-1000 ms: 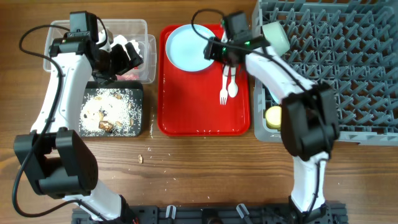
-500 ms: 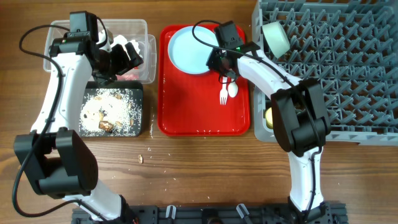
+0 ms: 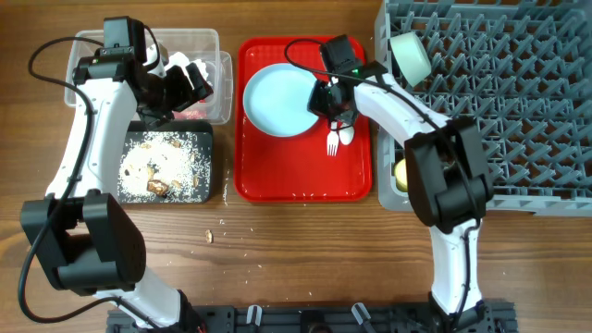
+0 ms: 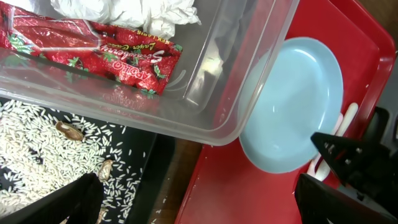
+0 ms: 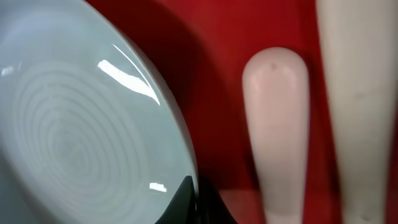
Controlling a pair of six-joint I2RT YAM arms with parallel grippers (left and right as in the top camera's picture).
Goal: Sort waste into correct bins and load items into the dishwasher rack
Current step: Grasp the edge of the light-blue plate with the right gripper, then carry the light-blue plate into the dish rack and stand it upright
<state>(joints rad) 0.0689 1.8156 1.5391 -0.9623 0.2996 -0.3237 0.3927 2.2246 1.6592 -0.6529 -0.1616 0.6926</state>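
**A:** How far along is the sorting?

**B:** The waste looks mostly done. The clear tub (image 3: 92, 39), left of the red serving tray (image 3: 296, 180) at its far end, holds the crumpled tissue (image 4: 124, 12) and the strawberry wrapper (image 4: 93, 53). The black tray (image 3: 209, 176), left of the red tray at its near end, carries the rice and brown scraps (image 3: 166, 162). A few crumbs (image 3: 209, 235) lie on the worktop (image 3: 296, 250) in front of the red tray's left corner.

**A:** And the dishwasher rack?

**B:** The rack (image 3: 518, 111) sits right of the red tray. The pale green bowl (image 3: 410, 55) stands among the pegs along the edge nearest the tray, and the yellow cup (image 3: 404, 173) is in the rack's near corner on that same side. I see no pale blue bowl.

**A:** What is left?

**B:** The pale blue plate (image 3: 277, 97) lies on the far half of the red tray, with the spoon (image 3: 345, 136) and fork (image 3: 332, 143) beside it towards the rack. All three need loading.

**A:** The arms?

**B:** The left tool (image 3: 190, 79) hangs over the tub, spread wide and holding nothing. The right tool (image 3: 331, 100) is at the plate's rack-side rim. One dark fingertip shows against that rim, and the tool grips it.
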